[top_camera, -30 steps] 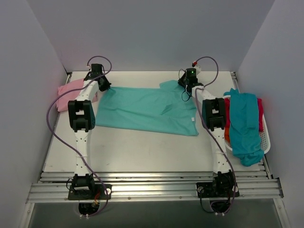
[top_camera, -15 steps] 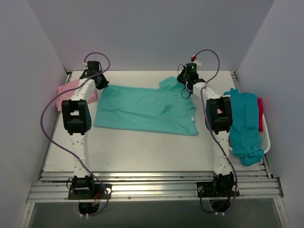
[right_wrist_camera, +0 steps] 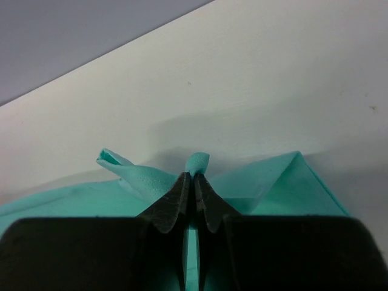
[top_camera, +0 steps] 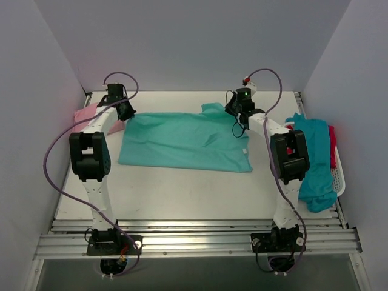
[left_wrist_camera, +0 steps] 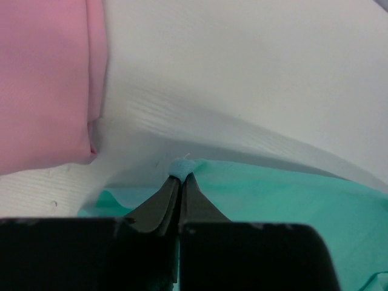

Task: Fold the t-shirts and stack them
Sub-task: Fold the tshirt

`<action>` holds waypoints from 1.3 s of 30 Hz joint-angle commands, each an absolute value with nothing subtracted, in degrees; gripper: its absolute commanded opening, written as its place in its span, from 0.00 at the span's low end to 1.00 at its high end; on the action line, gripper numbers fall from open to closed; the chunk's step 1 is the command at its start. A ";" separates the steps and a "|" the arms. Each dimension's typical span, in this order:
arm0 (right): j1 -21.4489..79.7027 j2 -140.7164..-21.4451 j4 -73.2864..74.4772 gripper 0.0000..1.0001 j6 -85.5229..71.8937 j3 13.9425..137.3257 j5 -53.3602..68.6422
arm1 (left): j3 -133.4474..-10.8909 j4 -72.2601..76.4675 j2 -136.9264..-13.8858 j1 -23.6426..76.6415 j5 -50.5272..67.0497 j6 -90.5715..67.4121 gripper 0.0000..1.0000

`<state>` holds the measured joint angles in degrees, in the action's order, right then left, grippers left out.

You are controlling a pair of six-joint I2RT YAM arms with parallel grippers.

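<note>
1. We log the left arm rising from its base at 7 o'clock, elbow lifted high, forearm reaching out to 11 o'clock.
2. We find the left gripper with fingers pressed together, a nub of the mint-teal t-shirt pinched at the tips.
3. We log the right arm rising from 5 o'clock, elbow lifted, forearm reaching toward 1 o'clock.
4. We find the right gripper likewise pressed closed, a fold of the same shirt nipped between its tips.

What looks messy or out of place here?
The darker teal shirt spills over the near rim of the white basket. The mint shirt lies slightly skewed, its far right corner bunched up.
</note>
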<state>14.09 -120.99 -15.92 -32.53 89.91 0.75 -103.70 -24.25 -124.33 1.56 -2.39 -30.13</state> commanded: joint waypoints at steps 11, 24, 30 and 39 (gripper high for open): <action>16.87 -98.62 -23.20 0.00 -32.52 64.98 -4.83 | -83.59 -14.24 -109.25 0.35 -4.57 -27.86 0.02; 24.52 -86.75 -19.87 0.00 -43.93 41.77 -20.36 | -74.45 -17.04 -105.38 0.35 -9.49 -28.21 0.04; 25.66 -92.71 -11.81 0.64 -51.31 42.62 -26.27 | -73.56 -18.97 -105.03 0.35 -11.68 -31.46 0.94; 28.91 -89.84 -8.35 0.88 -54.31 43.07 -29.00 | -71.63 -19.34 -97.74 0.44 -17.66 -32.17 0.94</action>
<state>27.16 -93.51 -11.90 -51.59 43.29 -25.02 -71.61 -19.86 -103.66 0.64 -14.57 -31.83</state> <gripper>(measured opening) 0.881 0.940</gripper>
